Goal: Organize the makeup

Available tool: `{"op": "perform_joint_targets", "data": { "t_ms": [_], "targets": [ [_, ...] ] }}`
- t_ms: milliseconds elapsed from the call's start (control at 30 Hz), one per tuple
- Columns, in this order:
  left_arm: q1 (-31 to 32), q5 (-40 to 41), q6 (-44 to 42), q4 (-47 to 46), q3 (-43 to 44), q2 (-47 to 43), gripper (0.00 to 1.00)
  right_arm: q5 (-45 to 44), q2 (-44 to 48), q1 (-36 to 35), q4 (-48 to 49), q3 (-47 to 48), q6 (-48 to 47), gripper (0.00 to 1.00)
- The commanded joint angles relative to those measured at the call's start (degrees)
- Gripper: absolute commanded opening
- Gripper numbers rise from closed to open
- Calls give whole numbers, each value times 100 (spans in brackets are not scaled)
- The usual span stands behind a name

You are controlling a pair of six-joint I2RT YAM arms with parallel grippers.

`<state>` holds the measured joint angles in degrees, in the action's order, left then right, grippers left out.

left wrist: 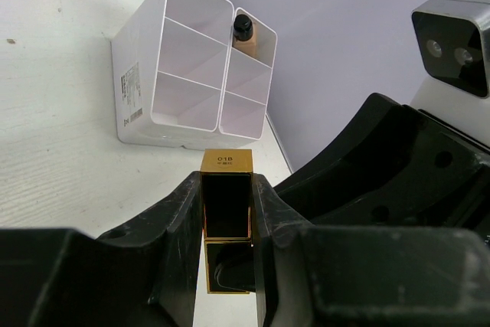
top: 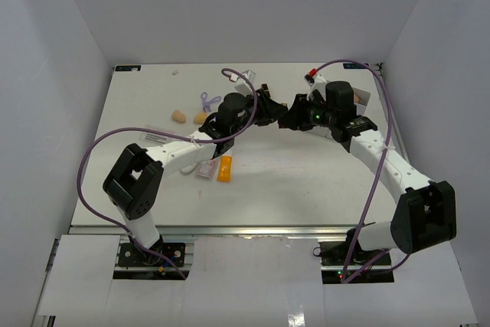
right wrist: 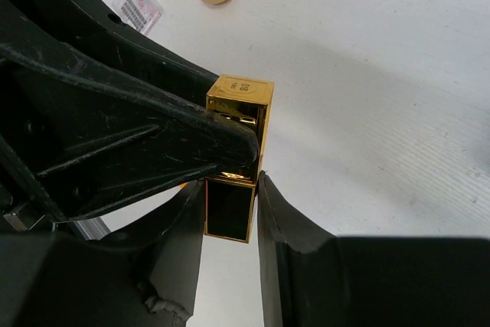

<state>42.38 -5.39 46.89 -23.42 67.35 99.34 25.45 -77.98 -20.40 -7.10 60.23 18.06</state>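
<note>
A black-and-gold lipstick tube [left wrist: 227, 165] hangs above the table between both grippers. My left gripper [left wrist: 227, 193] is shut on its middle, the gold end pointing up. In the right wrist view my right gripper [right wrist: 230, 208] is shut on the tube's [right wrist: 239, 97] other half, just below the left gripper's fingers [right wrist: 153, 151]. In the top view the left gripper [top: 266, 105] and the right gripper [top: 288, 116] meet tip to tip at the table's back centre. The tube itself is mostly hidden there.
The tray holds a beige dark-capped bottle [left wrist: 246, 36] in a far compartment. Two egg sponges [top: 178, 116] [top: 200, 117] and a purple looped tool [top: 205, 101] lie back left. An orange tube [top: 224, 168] and a pink packet [top: 205, 171] lie by the left arm.
</note>
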Motion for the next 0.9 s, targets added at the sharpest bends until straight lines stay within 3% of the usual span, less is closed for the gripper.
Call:
{"op": "perform_joint_targets", "data": {
  "t_ms": [0,133,200,233,333,400,600,867],
  "targets": [
    [77,53,-19,-27,277,-23,1,74,69,-26,290,82,-67,25],
    [68,64,-6,39,290,-45,12,-5,160,-20,341,2,-172,17],
    [77,90,-4,141,279,-98,36,-30,228,9,349,-53,-265,14],
    [77,128,-12,167,272,-129,54,-24,238,24,364,-77,-304,13],
    [73,228,-105,295,279,-258,80,-18,292,85,363,-143,-502,10],
    [69,297,-223,417,323,-371,93,-22,329,122,359,-174,-713,9],
    [-72,448,-688,802,432,-809,98,-132,468,277,139,-203,-1614,8],
    [-895,-341,-1663,1589,-484,-2075,98,-1620,39,379,-375,414,-4298,8]
  ]
}}
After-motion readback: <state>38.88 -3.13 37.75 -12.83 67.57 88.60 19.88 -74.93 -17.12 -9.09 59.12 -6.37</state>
